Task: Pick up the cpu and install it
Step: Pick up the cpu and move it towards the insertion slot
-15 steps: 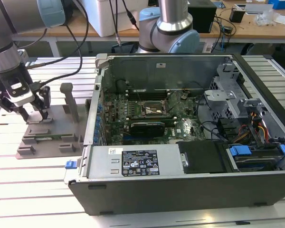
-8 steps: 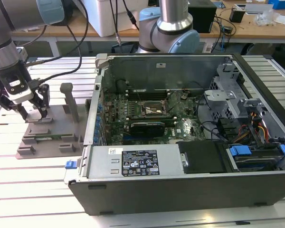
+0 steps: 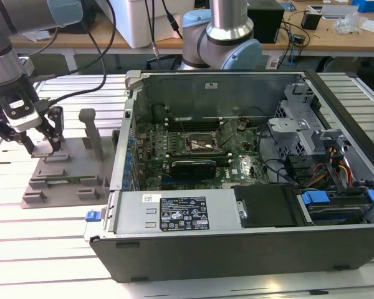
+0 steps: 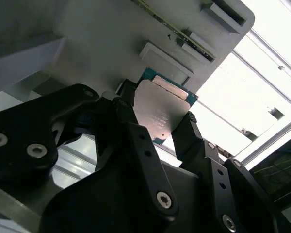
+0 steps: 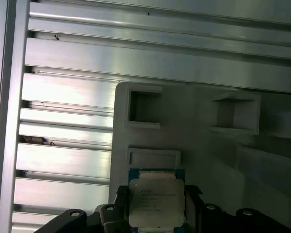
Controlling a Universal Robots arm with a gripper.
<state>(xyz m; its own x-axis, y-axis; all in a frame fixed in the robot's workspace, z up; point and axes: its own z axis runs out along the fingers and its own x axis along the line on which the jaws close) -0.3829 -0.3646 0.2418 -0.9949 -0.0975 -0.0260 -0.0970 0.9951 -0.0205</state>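
Ribbed aluminium table (image 3: 50, 249) is carrying the whole setup in the exterior view. At nine o'clock, the gripper (image 3: 42, 148) is reaching down onto a grey tray (image 3: 68, 180). An upright post (image 3: 90, 128) of that tray is standing at the gripper's three o'clock, between it and the open computer case (image 3: 237, 237), which is taking up the scene from the centre to three o'clock. Inside the case, the motherboard (image 3: 199, 149) is lying flat with its socket (image 3: 202, 144) near the middle. A second robot arm base (image 3: 221, 37) is standing at twelve o'clock behind the case.

In the second wrist view, the cpu (image 4: 160, 109) is lying flat over the tray (image 4: 102, 39), silvery top facing the camera. It is nearly square, so no long axis is showing. The gripper (image 4: 158, 116) is pressing its black fingers (image 4: 184, 133) against two opposite edges.

In the first wrist view, the cpu (image 5: 156, 199) is sitting just beside a shallow rectangular recess (image 5: 153, 158) of the tray (image 5: 208, 160), its edges running square with the recess. The gripper (image 5: 156, 191) is clamping it, jaws closed on its sides. Table slats (image 5: 68, 97) are running beyond the tray.
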